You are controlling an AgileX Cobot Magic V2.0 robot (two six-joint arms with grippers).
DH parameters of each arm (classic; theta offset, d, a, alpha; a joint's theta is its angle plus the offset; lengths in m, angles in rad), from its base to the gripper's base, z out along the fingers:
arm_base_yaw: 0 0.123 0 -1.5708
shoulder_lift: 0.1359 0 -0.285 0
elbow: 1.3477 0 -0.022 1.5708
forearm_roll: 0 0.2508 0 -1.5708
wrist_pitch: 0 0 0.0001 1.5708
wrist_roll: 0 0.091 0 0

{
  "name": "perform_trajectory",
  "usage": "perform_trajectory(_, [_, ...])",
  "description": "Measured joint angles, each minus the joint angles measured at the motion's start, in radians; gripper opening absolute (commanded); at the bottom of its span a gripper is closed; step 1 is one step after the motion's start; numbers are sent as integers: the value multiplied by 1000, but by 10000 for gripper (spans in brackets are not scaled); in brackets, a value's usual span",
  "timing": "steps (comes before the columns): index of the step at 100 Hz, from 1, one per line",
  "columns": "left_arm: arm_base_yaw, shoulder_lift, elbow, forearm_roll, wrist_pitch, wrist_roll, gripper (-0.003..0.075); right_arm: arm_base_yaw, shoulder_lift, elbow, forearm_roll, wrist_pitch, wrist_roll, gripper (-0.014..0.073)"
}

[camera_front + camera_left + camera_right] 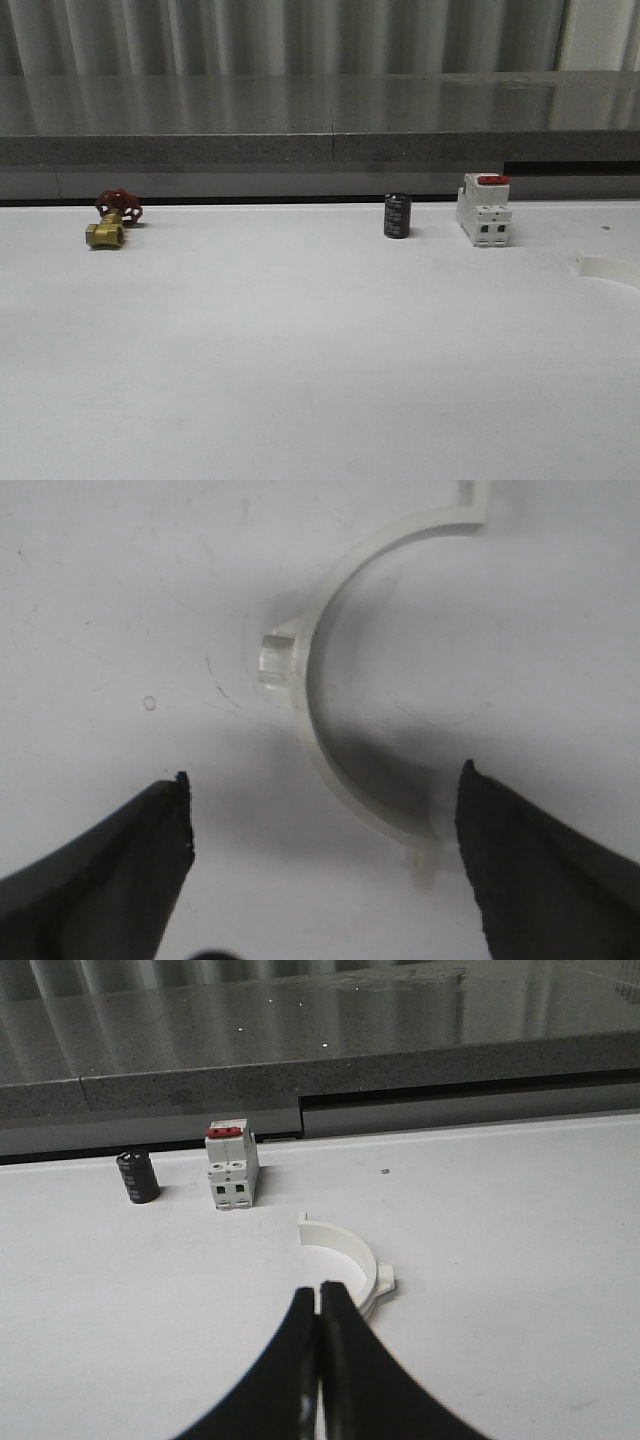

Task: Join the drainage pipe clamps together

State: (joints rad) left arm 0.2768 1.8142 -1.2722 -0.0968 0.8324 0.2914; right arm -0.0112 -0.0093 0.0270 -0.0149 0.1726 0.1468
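Left pincer (325, 810) apart over one clamp half (330, 695), its top flange cut off. Right pincer (320, 1305) together, hiding the near end of the other half (350, 1255).

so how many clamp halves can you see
2. One clamp half lies on the table under the open left gripper. The other lies just beyond the shut right gripper, near the breaker.

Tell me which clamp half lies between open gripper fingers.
It is the clamp half under the left gripper, whose fingers stand wide apart beside it. The other clamp half lies in front of the right gripper, whose fingers are shut.
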Motion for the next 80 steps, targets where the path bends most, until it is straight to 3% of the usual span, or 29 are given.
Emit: perform_trajectory(80, [13,208,-88,-7,-106,111,536,0,-2,0,0,0,0,-69])
